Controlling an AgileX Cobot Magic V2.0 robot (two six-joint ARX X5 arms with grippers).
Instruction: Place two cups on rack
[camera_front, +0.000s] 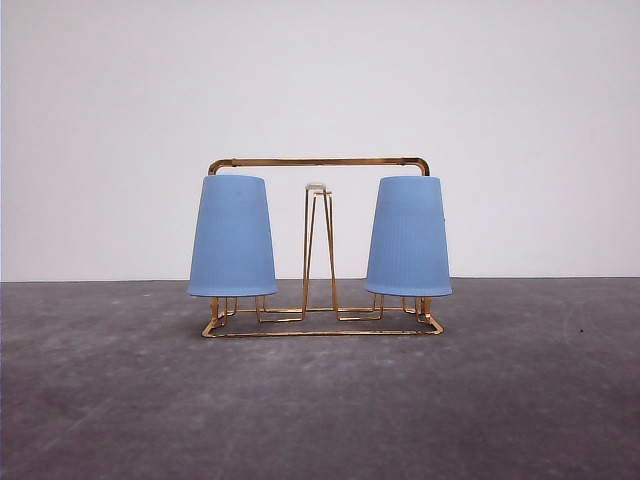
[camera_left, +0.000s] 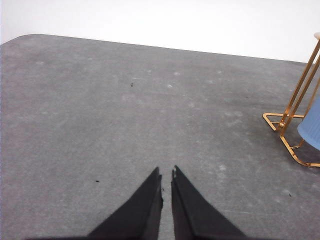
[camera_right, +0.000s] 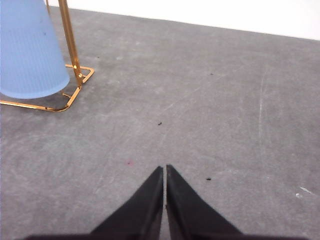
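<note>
The gold wire rack (camera_front: 318, 161) stands mid-table. Two light blue ribbed cups hang upside down on its outer pegs: one on the left (camera_front: 232, 236), one on the right (camera_front: 408, 236). A white-tipped middle peg (camera_front: 317, 187) stays bare between them. My left gripper (camera_left: 166, 173) is shut and empty over bare table, with the rack's corner (camera_left: 286, 116) and a cup edge (camera_left: 312, 127) off to its side. My right gripper (camera_right: 164, 169) is also shut and empty, apart from the rack (camera_right: 70, 40) and the cup (camera_right: 27, 50) on it.
The grey table (camera_front: 320, 410) runs out to a white wall behind. Its rounded corner (camera_left: 20, 40) appears in the left wrist view. Small dark specks dot the surface.
</note>
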